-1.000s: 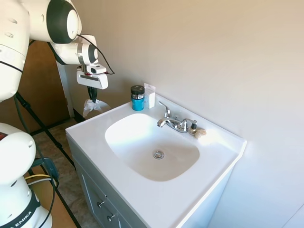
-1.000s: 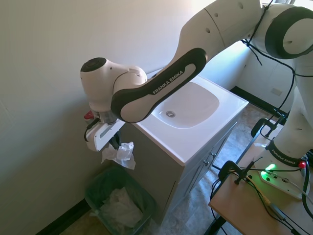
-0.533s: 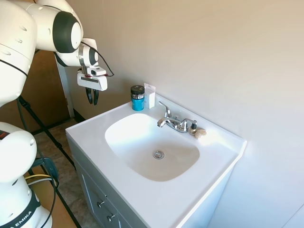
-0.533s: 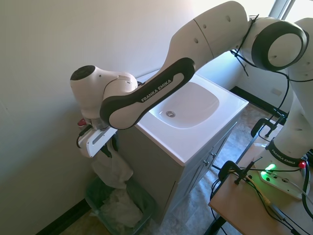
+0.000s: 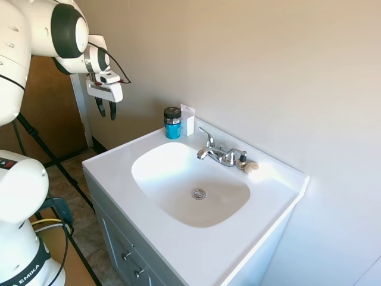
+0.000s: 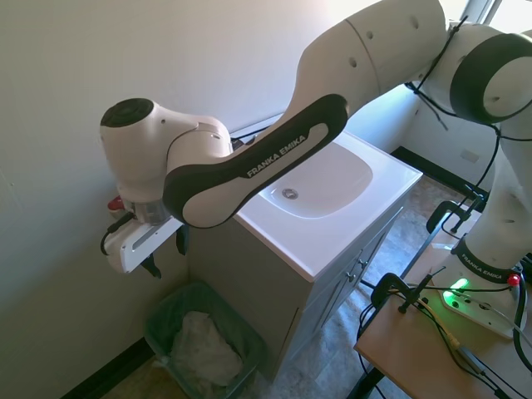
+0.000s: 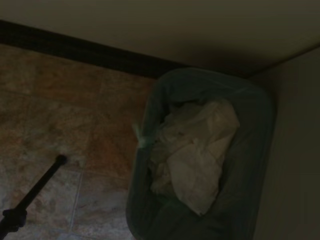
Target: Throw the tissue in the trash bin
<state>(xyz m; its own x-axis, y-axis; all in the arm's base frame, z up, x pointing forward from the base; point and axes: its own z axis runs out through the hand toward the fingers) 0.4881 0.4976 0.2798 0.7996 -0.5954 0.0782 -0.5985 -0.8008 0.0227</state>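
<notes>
Beside the vanity, at the wall end: white sink tabletop (image 5: 113, 170) with an oval moulded basin (image 5: 189, 182), smooth and glossy, chrome faucet (image 5: 219, 154) at the back edge. Arm (image 6: 249, 158) reaching out past the vanity's end, glossy white shells with black joint bands. Below it on the tiled floor (image 7: 50, 115), trash bin (image 6: 162, 320): dark green-grey, rounded-rectangular, thin plastic walls by the look. Inside the bin, the tissue (image 6: 204, 345): white, crumpled, thin and soft, lying loose in a wrinkled heap; same heap visible in the wrist view (image 7: 192, 150), filling less than half of the bin's opening. Cannot tell whether one sheet or several.

Gripper (image 5: 106, 108) up high, above the bin and well apart from it, fingers apart and holding nothing; both exterior views agree.

Judged step: drop done, tissue in the bin, task looks essentially complete. Next move calls for little more than a clear retreat away from wall and vanity edge; no further grasp needed. No visible scrap on the floor or bin rim, though the wrist view is dark.

Small items, untouched on the tabletop: teal jar with black lid (image 5: 172, 123), cylindrical; small white carton (image 5: 188, 121) just beside it; beige lumpy thing (image 5: 250, 167) near the faucet base.
</notes>
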